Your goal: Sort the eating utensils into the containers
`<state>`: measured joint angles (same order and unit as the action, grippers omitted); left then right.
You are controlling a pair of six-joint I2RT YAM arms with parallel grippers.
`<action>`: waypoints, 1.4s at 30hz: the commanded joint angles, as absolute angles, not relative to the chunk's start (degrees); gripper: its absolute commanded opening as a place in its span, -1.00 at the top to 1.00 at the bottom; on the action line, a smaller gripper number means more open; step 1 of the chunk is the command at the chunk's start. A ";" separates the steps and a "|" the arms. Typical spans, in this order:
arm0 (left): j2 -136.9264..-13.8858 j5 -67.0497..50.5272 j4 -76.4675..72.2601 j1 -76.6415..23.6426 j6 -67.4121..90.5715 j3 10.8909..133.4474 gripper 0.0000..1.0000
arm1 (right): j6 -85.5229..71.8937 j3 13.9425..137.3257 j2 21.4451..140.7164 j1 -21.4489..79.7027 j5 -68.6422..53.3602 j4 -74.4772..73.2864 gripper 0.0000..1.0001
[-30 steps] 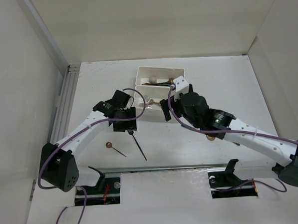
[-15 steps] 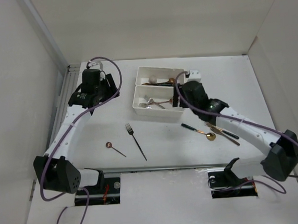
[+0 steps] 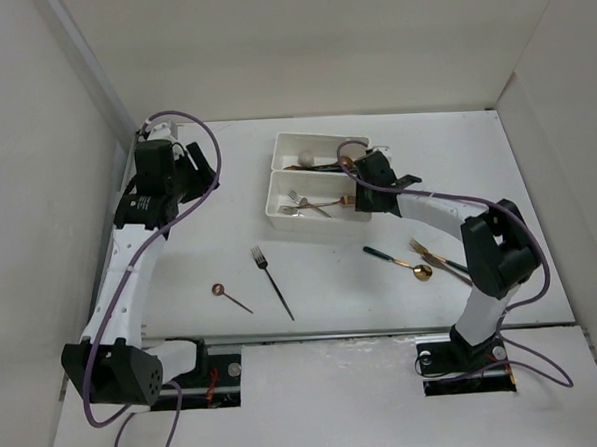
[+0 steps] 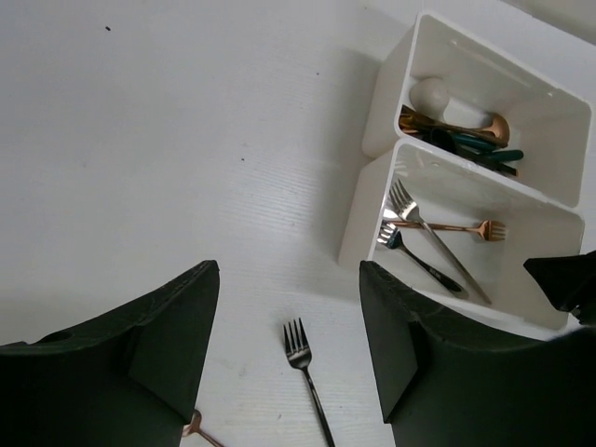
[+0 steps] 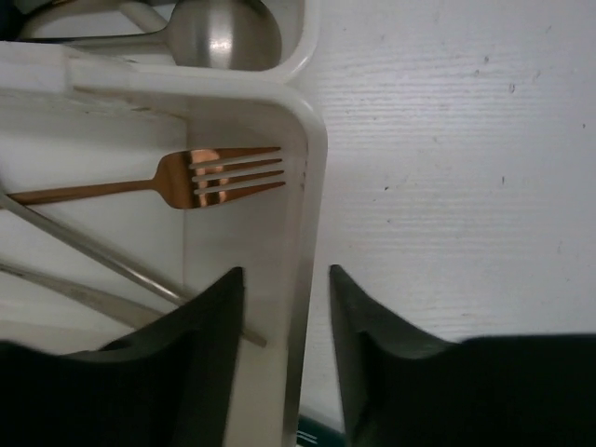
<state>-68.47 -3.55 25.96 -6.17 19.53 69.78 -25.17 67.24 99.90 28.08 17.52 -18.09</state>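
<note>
Two joined white containers sit at the back: the far one [image 3: 319,145] holds spoons [image 4: 461,140], the near one [image 3: 316,211] holds forks [image 4: 438,237], among them a copper fork [image 5: 209,177]. Loose eating utensils lie on the table: a black fork [image 3: 272,281], a copper spoon [image 3: 230,295], a green-handled spoon [image 3: 395,261] and gold pieces [image 3: 443,261]. My left gripper [image 3: 204,171] hangs open and empty at the far left, high above the table. My right gripper [image 5: 284,298] is open, its fingers straddling the near container's right end wall [image 5: 303,261].
White walls enclose the table on three sides. A metal rail [image 3: 127,207] runs along the left edge and another rail [image 3: 324,334] along the front, by the arm bases. Bare table lies between the containers and the left arm.
My left arm has swung from the table's middle back to the far left. The right gripper has moved to the near container's right end and its jaws have narrowed around the wall.
</note>
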 commanded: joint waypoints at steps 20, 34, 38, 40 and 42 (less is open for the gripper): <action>-67.85 -8.00 23.82 -2.02 19.95 69.79 -0.20 | -20.30 77.60 107.31 25.66 18.11 -15.29 0.61; -67.32 -8.53 23.82 -1.49 19.95 69.26 -0.20 | -11.53 83.14 89.22 34.79 31.19 -18.01 -1.00; -66.80 -5.11 23.82 -1.49 19.95 69.87 -0.37 | -7.04 77.80 87.01 46.65 31.48 -17.40 -1.00; -66.27 0.33 25.04 -0.97 20.57 70.49 -0.46 | -9.13 74.20 88.50 53.13 25.79 -17.92 -1.00; -66.27 3.76 25.57 -0.97 20.57 71.89 -0.52 | -15.07 73.48 92.43 57.55 24.44 -19.77 -1.00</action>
